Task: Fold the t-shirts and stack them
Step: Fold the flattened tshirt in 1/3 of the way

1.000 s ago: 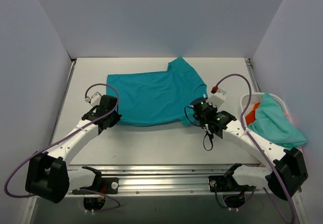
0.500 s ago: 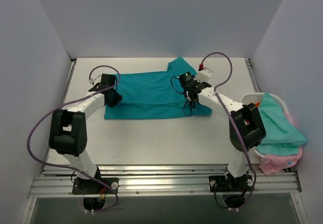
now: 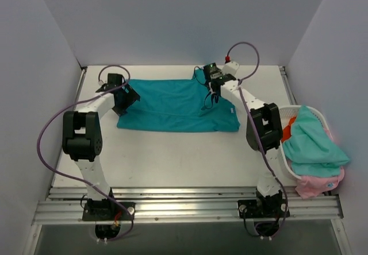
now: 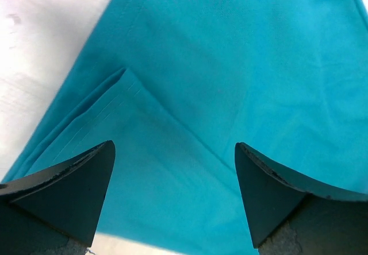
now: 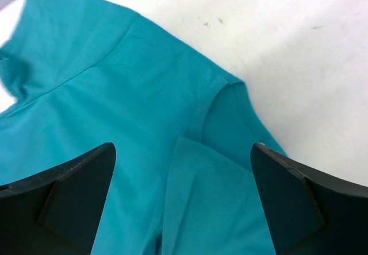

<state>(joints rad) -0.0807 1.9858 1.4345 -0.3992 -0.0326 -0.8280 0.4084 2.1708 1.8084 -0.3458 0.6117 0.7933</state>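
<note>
Status: early, roughly the first fold of the first shirt.

- Teal shirt [image 3: 172, 108] lies flat on the table [image 3: 172, 163], mid-far area, as a wide band. A crease line runs along it in the top view. The left wrist view shows a doubled layer with its corner sitting on the lower one, so I judge one lengthwise fold is in.
- Sleeve [image 3: 202, 71] pokes out past the far edge at the right end and is not tucked. The right wrist view shows its seam and a flap of cloth lying loose.
- Left gripper [image 3: 125, 96] is over the shirt's left end, jaws spread, nothing between them, only cloth below.
- Right gripper [image 3: 211, 84] is over the far-right part by the sleeve, also spread and empty.
- Can't tell from these views whether the left one touches the cloth; the right one is clear of it.

Left to do:
- Teal shirt: tuck the sleeve, then cross-folds to get it compact.
- No stack is visible anywhere on the table.
- Basket [image 3: 280, 116] at the right holds an aqua shirt [image 3: 310, 143], a pink shirt [image 3: 319, 184] hanging over its near rim, and an orange-red shirt [image 3: 291, 123] peeking out. All three are crumpled and unfolded, and each needs pulling out, flattening, folding and stacking.

Most of the job is ahead.
</note>
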